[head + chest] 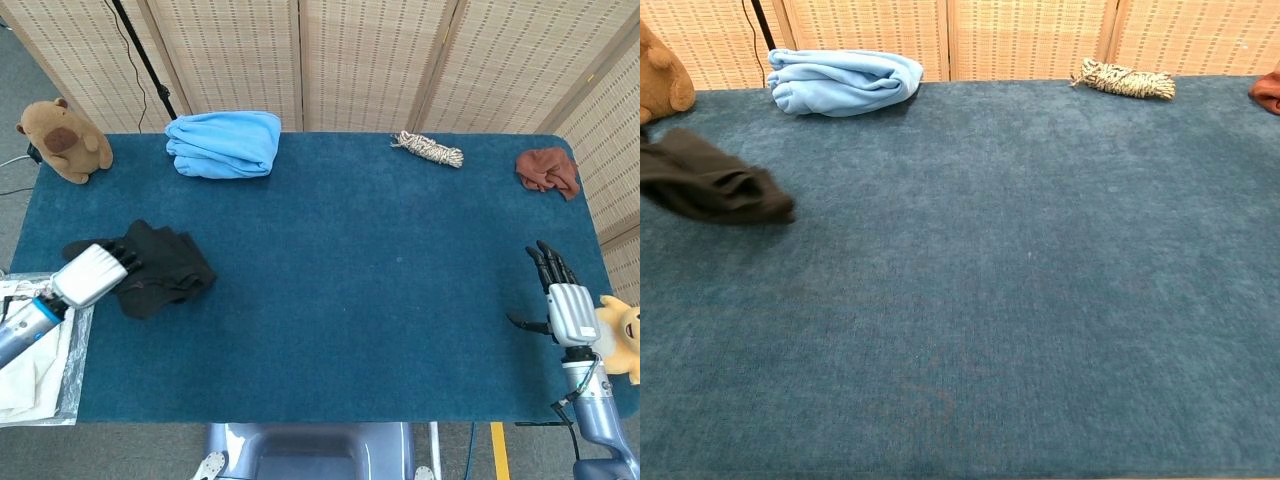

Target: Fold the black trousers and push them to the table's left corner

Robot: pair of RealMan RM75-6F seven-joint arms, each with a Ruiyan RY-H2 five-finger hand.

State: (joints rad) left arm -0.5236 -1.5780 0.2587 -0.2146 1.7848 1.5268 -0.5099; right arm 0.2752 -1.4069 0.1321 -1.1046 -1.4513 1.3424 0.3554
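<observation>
The black trousers lie bunched in a folded heap near the left edge of the blue table; in the chest view the black trousers sit at the far left. My left hand grips their left side, its dark fingers buried in the cloth, and it hangs over the table's left edge. The chest view does not show this hand. Just inside the table's right edge my right hand stands open with its fingers spread, holding nothing.
A folded light-blue towel lies at the back left. A coiled rope and a brown cloth lie along the back edge. A brown plush toy sits at the far left corner. A plastic bag lies on the table's front left corner.
</observation>
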